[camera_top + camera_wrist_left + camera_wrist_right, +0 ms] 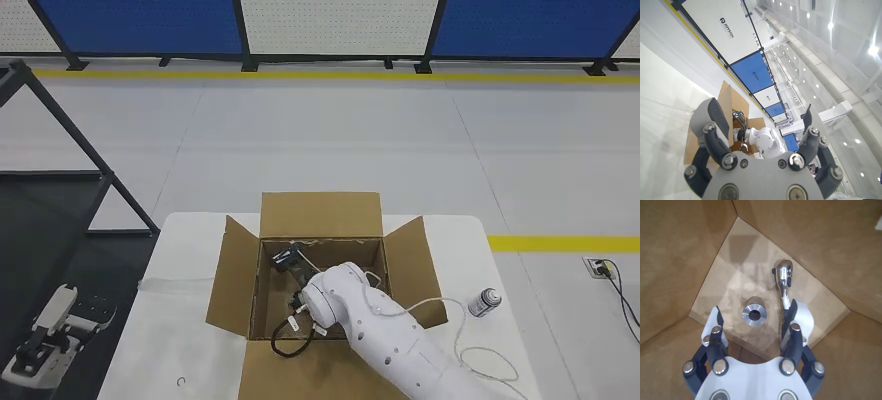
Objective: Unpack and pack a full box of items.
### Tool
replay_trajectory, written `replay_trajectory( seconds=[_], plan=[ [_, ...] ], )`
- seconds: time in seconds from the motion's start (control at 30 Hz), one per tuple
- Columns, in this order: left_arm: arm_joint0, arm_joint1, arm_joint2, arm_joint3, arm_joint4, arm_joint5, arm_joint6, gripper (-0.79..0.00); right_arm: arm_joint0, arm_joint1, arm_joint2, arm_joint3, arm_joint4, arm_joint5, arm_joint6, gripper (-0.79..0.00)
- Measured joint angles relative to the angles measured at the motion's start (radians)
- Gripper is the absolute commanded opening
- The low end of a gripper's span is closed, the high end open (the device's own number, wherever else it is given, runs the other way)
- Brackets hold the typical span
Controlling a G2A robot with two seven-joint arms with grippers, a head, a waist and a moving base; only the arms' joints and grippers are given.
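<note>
An open cardboard box (320,213) stands in the middle of the white table (180,300). My right arm goes down into it, with the right gripper (288,262) low inside. In the right wrist view the right gripper (755,307) is open just above the box floor (745,262). A short steel cylinder with a bore (754,313) stands between its fingers, untouched. A chrome ratchet wrench (784,275) lies beside it, its taped handle running under one finger (800,317). My left gripper (762,106) is open and holds nothing, pointing sideways across the room and a little upward, off the table's left side (50,340).
A small grey can (484,301) stands on the table right of the box. The box flaps (228,280) are spread outward. A black metal frame (60,130) stands on the floor to the left. The left wrist view shows the box (725,94) and the right arm (764,140) from afar.
</note>
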Motion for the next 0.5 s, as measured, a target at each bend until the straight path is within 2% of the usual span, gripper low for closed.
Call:
replay_trajectory(
  seconds=[0.07,0.3,0.43,0.47,0.5],
  plan=[
    [-0.001,0.0,0.001,0.0,0.001,0.0,-0.001,0.0,0.006,-0.008,-0.002,0.029,0.01,-0.004,0.002,-0.468],
    [-0.003,0.002,0.001,0.003,0.003,-0.001,-0.006,0.0,0.025,-0.038,-0.008,0.108,0.037,-0.025,-0.001,-0.459],
    [-0.004,0.003,0.001,0.006,0.006,-0.003,-0.007,0.0,0.029,-0.051,-0.01,0.132,0.042,-0.031,-0.002,-0.48],
    [-0.005,0.004,0.001,0.006,0.007,-0.003,-0.007,0.0,0.031,-0.053,-0.01,0.139,0.043,-0.032,-0.002,-0.517],
    [-0.005,0.004,0.002,0.006,0.008,-0.003,-0.007,0.0,0.033,-0.056,-0.009,0.148,0.044,-0.035,-0.003,-0.6]
  ],
)
